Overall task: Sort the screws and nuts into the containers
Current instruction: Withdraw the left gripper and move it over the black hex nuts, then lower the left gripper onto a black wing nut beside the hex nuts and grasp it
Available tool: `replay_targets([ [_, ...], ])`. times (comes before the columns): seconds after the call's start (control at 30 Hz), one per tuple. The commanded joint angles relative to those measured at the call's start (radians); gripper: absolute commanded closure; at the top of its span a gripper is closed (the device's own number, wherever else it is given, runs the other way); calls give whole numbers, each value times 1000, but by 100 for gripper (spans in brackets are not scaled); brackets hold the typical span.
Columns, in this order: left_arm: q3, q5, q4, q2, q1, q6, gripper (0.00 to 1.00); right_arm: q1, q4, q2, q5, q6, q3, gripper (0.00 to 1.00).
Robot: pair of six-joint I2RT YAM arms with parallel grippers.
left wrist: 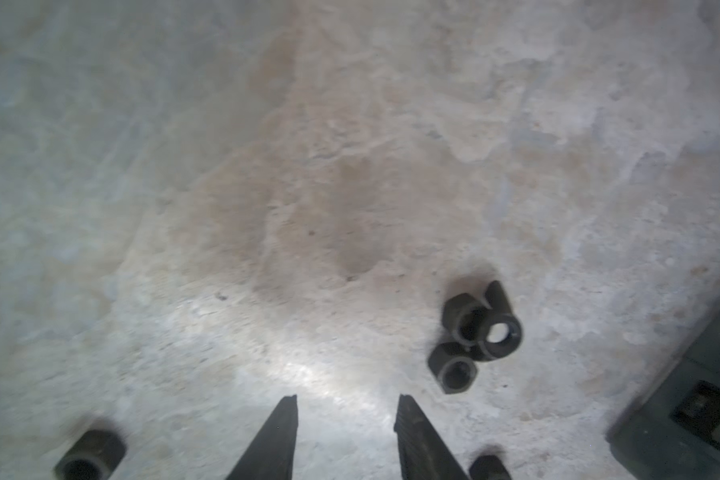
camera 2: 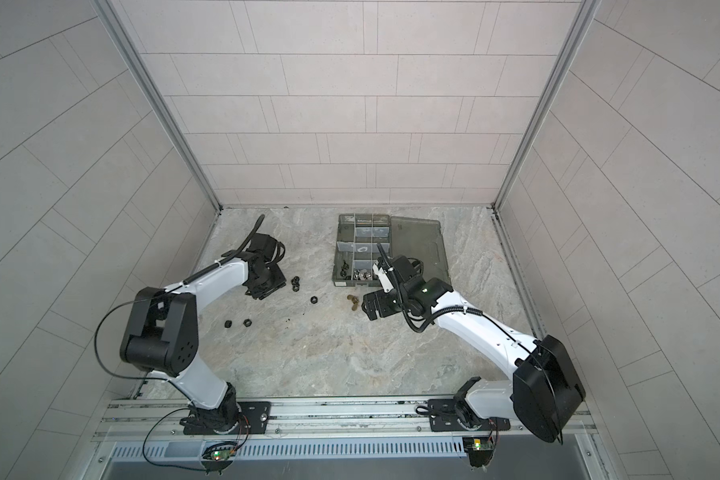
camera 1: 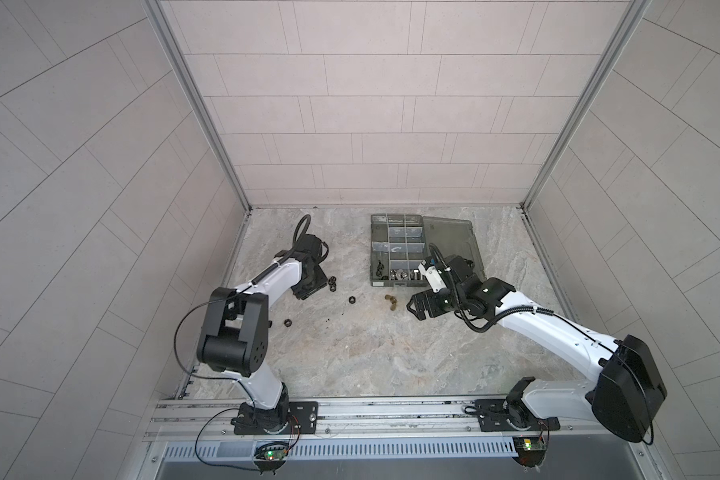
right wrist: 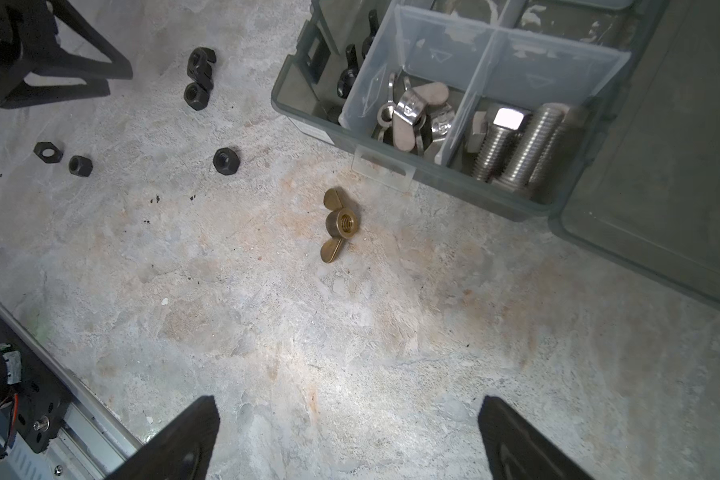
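Ahead of right end effector, well apart: brass wing nut.

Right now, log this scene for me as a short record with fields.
Box: organizer box, lid open flat beside it
Sorted: screws, silver wing nuts, black wing nuts, in separate compartments
Loose on table: brass wing nut, black nuts
Left arm: left gripper open, empty, near black nuts
Right arm: right gripper open wide, empty
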Motion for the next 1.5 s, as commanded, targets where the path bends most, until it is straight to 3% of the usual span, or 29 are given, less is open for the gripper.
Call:
replay_targets([
  [0.0, 73, -18, -15, 70, -37, -12, 57, -8, -10, 4, 1, -14, 22, 1],
  [0.33, 225, -35, -17, 227, -97, -5, 59, -42, -17, 12, -8, -26, 22, 1],
  [0.5, 254, -30, -17, 271, -103, -4, 66, -52, -19, 16, -10, -29, 23, 1],
  [0.6, 258, -27, -17, 276, -104, -3, 70, -54, -19, 20, -13, -29, 25, 1],
  [1.47, 287, -22, -30, 322, -172, 4, 71, -57, -36, -5, -8, -28, 11, 1],
])
